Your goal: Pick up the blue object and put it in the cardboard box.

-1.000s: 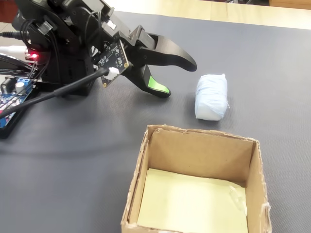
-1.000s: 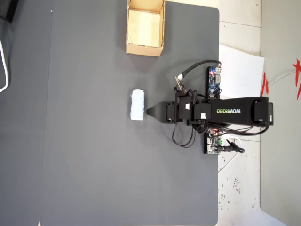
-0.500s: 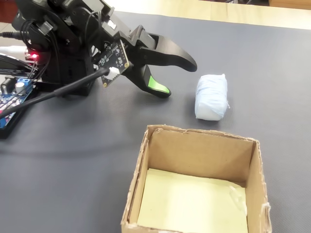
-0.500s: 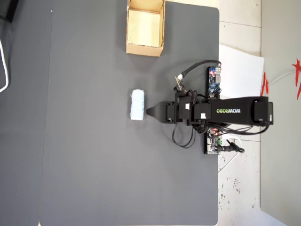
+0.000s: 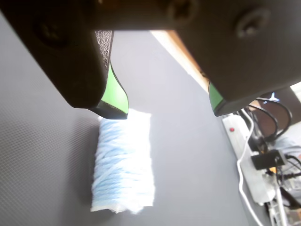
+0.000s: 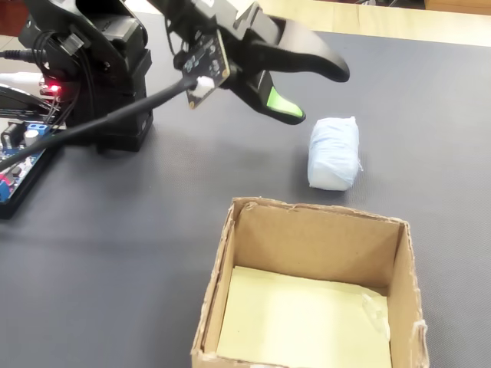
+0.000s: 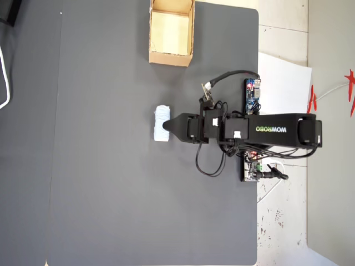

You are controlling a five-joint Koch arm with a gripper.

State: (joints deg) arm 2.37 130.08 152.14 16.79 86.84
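We read this as the approach: the gripper (image 5: pixel 167 113) hangs above the dark mat (image 7: pixel 111 194) with jaws part open and nothing between them, likely set to straddle the blue yarn roll (image 5: pixel 123 162). In the wrist view the roll lies flat under the left green-tipped jaw, off-centre in the gap, so a shift looks needed. In the overhead view the roll (image 7: pixel 161 123) sits just left of the jaw tips; the cardboard box (image 7: pixel 171 57), open and upright, is well apart at the far edge.

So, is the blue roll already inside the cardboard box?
No, the blue roll lies on the dark mat outside the cardboard box, which holds only a yellowish lining.
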